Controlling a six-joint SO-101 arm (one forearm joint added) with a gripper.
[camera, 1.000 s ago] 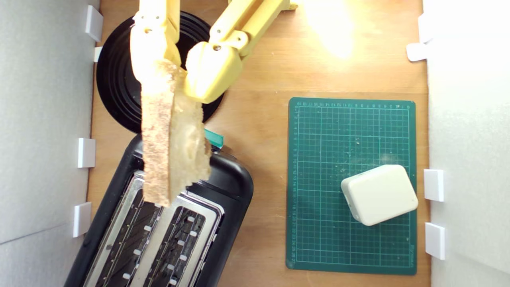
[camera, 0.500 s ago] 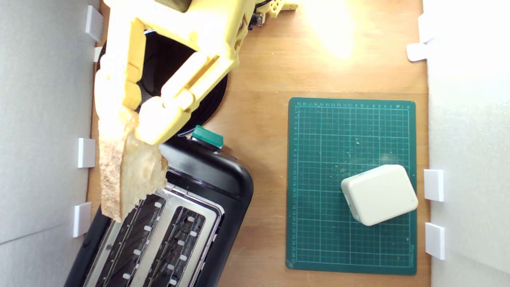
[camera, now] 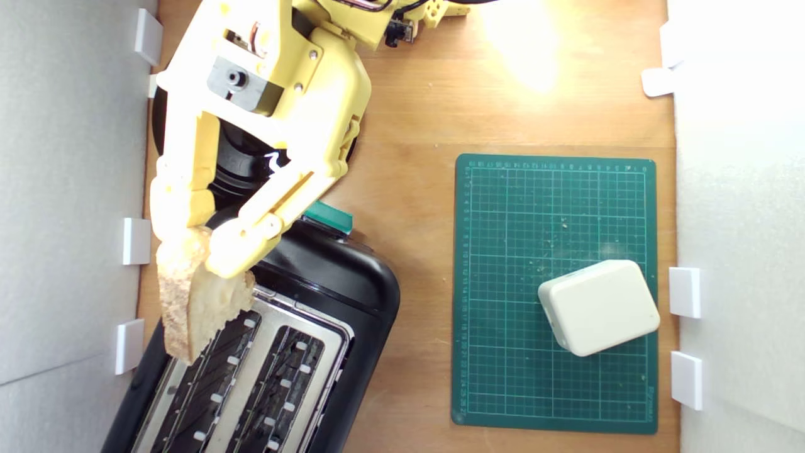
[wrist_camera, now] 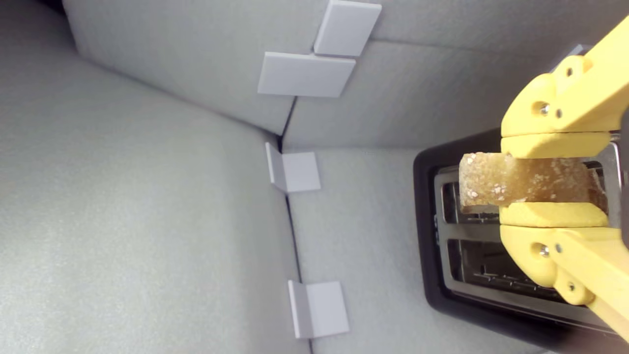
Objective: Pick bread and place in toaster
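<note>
My yellow gripper (camera: 198,248) is shut on the bread (camera: 188,302), a tan slice with a brown crust hanging point-down. The slice hovers over the upper end of the black toaster (camera: 352,296), by the slot nearer the exterior view's left, its tip over the silver top. The teal lever knob (camera: 328,216) shows beside my arm. In the wrist view the bread (wrist_camera: 496,186) sits clamped between both fingers (wrist_camera: 553,145) above the toaster (wrist_camera: 425,216) and its two open slots.
A round black plate (camera: 239,176) lies under my arm at the back. A green cutting mat (camera: 503,283) with a white block (camera: 599,307) lies at the exterior view's right. Grey foam walls (camera: 69,189) with white clips stand close beside the toaster.
My arm swung toward the exterior view's left and came down, carrying the bread from over the toaster's middle to its left slot end. The slice now hangs lower.
</note>
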